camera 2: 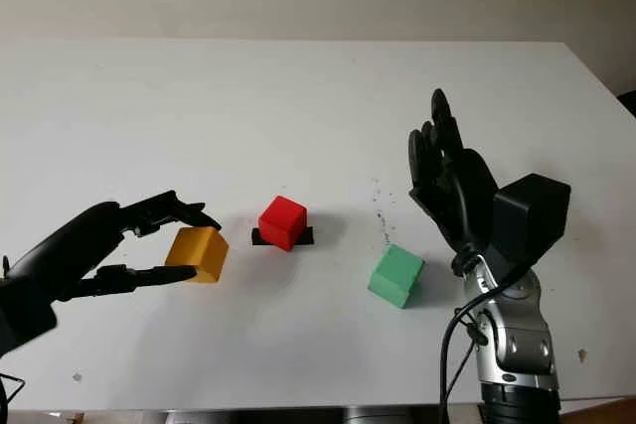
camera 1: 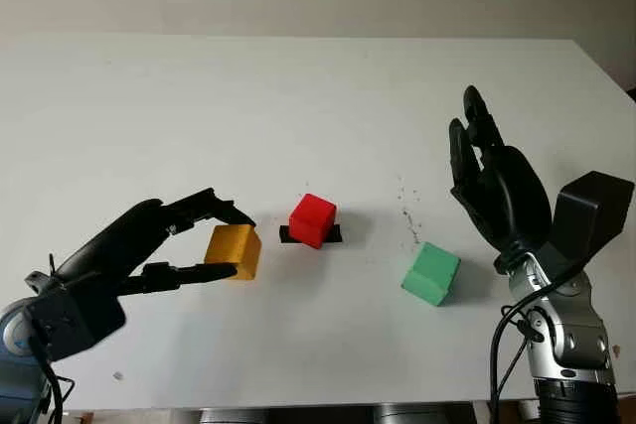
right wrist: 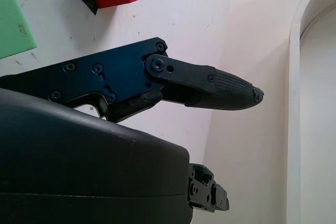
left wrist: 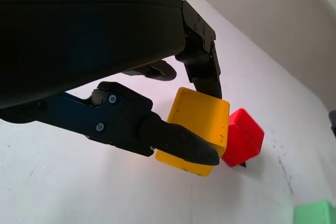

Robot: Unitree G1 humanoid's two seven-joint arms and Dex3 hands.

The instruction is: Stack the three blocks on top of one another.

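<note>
A yellow block (camera 1: 236,250) is held above the left of the white table (camera 1: 298,86), and my left hand (camera 1: 237,243) is shut on it, two fingers on its far side and the thumb (left wrist: 191,150) on its near side. It is lifted off the table. Just to its right, the red block (camera 1: 312,219) rests on a small black marker (camera 1: 285,235). Further right and nearer lies the green block (camera 1: 431,273), alone. My right hand (camera 1: 467,131) is open, raised upright to the right of and beyond the green block, touching nothing.
The table's front edge runs just below both arms. Small dark specks (camera 1: 407,211) dot the surface between the red and green blocks. The right table edge (camera 1: 606,76) slants away beyond my right hand.
</note>
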